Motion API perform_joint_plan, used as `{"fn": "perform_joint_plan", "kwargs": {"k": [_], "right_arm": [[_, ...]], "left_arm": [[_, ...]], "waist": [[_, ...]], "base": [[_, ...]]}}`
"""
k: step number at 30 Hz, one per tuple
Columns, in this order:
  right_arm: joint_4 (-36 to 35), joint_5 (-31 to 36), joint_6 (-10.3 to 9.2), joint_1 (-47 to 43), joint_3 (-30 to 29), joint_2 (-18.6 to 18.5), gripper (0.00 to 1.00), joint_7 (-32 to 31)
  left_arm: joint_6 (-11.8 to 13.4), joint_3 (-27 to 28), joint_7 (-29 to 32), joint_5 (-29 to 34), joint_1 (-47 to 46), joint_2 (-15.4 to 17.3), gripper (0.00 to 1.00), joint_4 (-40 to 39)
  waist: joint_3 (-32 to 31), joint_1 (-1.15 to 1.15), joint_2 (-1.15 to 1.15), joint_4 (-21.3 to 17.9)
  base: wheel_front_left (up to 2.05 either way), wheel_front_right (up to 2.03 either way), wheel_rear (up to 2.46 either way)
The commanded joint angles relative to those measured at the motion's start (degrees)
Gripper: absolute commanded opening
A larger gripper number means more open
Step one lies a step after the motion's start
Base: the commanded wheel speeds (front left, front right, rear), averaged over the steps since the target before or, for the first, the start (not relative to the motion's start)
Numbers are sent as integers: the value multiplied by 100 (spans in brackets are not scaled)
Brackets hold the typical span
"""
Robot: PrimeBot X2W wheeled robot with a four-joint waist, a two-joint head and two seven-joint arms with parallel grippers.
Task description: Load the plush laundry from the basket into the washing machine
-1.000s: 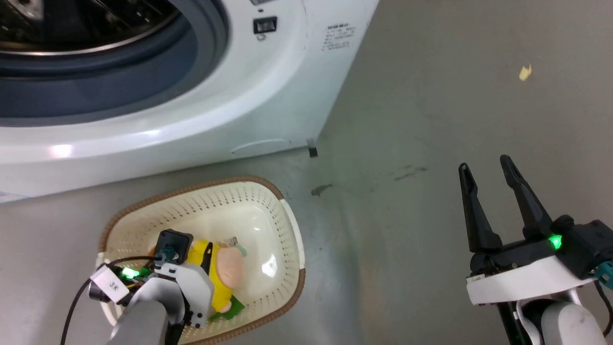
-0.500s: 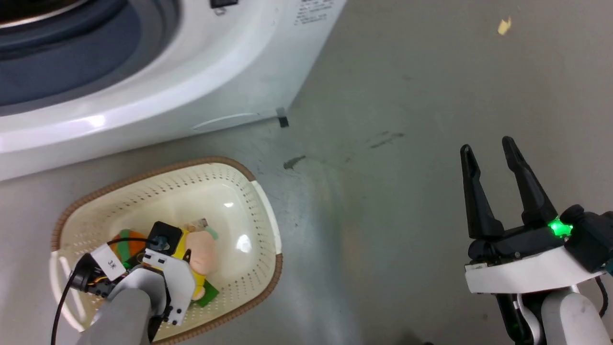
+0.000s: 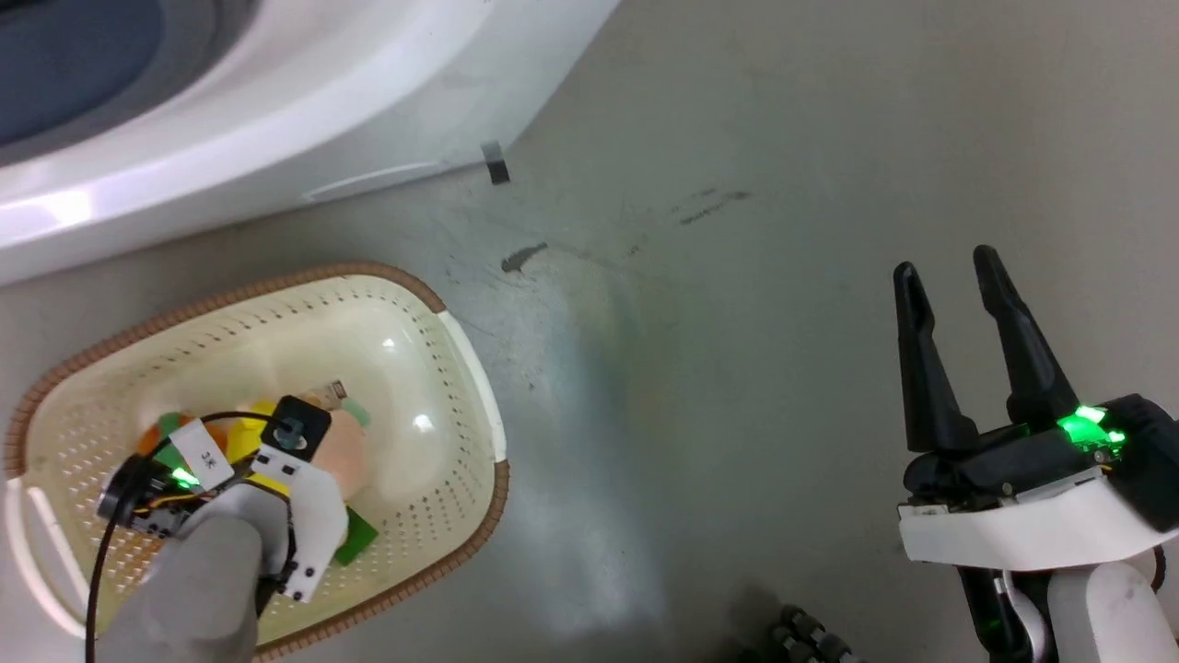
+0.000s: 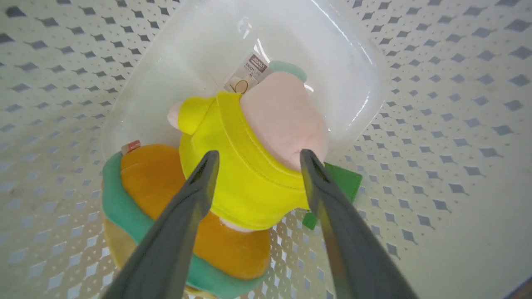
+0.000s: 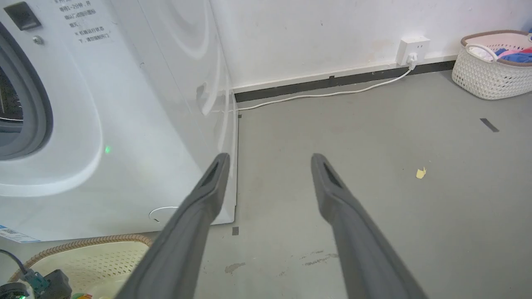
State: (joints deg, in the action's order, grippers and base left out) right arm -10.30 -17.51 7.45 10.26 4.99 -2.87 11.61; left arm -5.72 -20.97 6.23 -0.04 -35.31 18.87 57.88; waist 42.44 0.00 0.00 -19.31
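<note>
Down at the near left, the left arm reaches steeply into the basket (image 3: 276, 318), wrist bent so the left claw (image 4: 257, 154) points at the basket's bottom. Its two fingers are spread apart, both over the plush toy (image 4: 245, 182), tips level with the yellow body and peach head; whether they touch the fabric I cannot tell. The toy lies on the basket bottom, a separate orange and green one to the left in the wrist view. The basket stands on the grey floor (image 3: 737, 387), near the front of the washing machine (image 3: 276, 101). At the near right, the right claw (image 3: 947, 262) hangs over the floor, fingers parted and holding nothing, pointing toward the far side, well apart from the basket.
</note>
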Motion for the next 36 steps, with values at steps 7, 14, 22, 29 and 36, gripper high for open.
{"fn": "perform_joint_plan", "kwargs": {"k": [7,14,22,29,36], "right_arm": [[-158,-265,3,127,-44,0,100,136],[-184,-396,3,175,1,0,100,207],[-170,-521,3,417,140,0,100,302],[12,-351,3,561,190,0,100,339],[250,234,3,340,141,0,100,339]], "left_arm": [[-67,-310,209,-57,-454,151,100,530],[-106,-483,303,-155,-694,233,82,887],[-122,-567,182,-413,-860,387,0,1362],[-65,-576,-213,-636,-624,159,0,1522],[-82,-541,-852,-890,-118,-433,0,1489]], "waist": [[412,0,0,-186],[667,0,0,-313],[805,0,0,-561],[109,0,0,-403],[-1251,0,0,185]], "base": [[0,0,0],[0,0,0],[0,0,0],[0,0,0],[0,0,0]]}}
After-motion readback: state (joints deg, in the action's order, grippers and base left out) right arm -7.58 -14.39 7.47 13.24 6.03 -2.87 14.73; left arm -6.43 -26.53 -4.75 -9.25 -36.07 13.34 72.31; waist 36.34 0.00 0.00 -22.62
